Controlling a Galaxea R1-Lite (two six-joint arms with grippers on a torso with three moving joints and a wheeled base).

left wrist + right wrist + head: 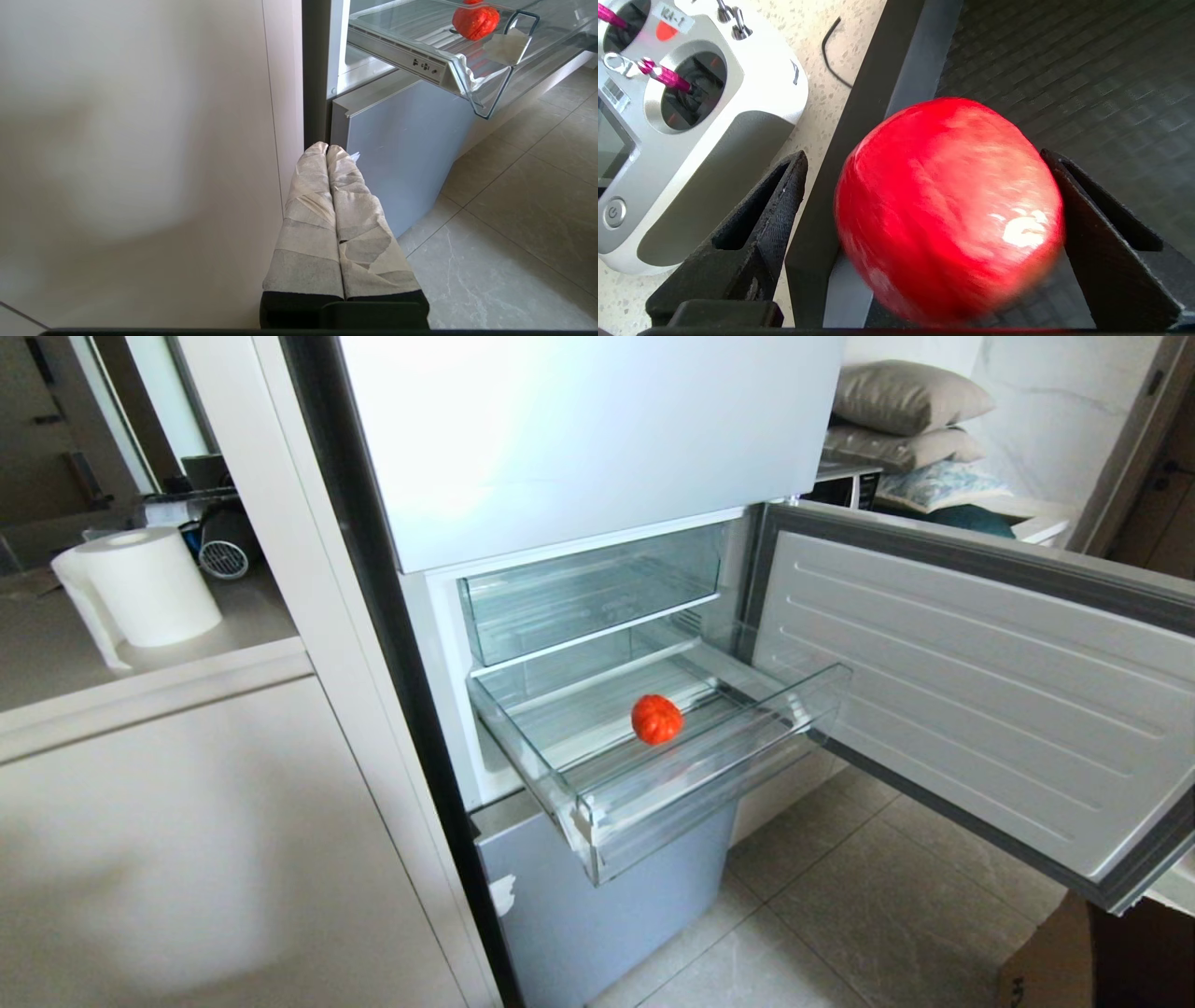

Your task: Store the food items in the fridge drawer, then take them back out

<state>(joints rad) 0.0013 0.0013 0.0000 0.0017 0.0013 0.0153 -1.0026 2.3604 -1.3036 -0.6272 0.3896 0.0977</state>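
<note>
A: In the head view, a small ribbed red fruit (656, 719) is sitting on the ribbed floor of the wide clear plastic fridge drawer (691, 803), which is standing pulled out of the pale blue-silver fridge (597, 429). Neither arm is showing.

B: In the left wrist view, the left gripper (327, 150) is hanging low beside the fridge, its taped fingers (310, 205) pressing together on nothing.

A: In the right wrist view, a glossy red round fruit (948, 210) is lying between the right gripper's (927, 165) spread black fingers (784, 196), next to a grey handheld controller (691, 116).

B: One finger seems to be touching it, the other standing clear. It could be rolling off the dark mat if nudged.
</note>
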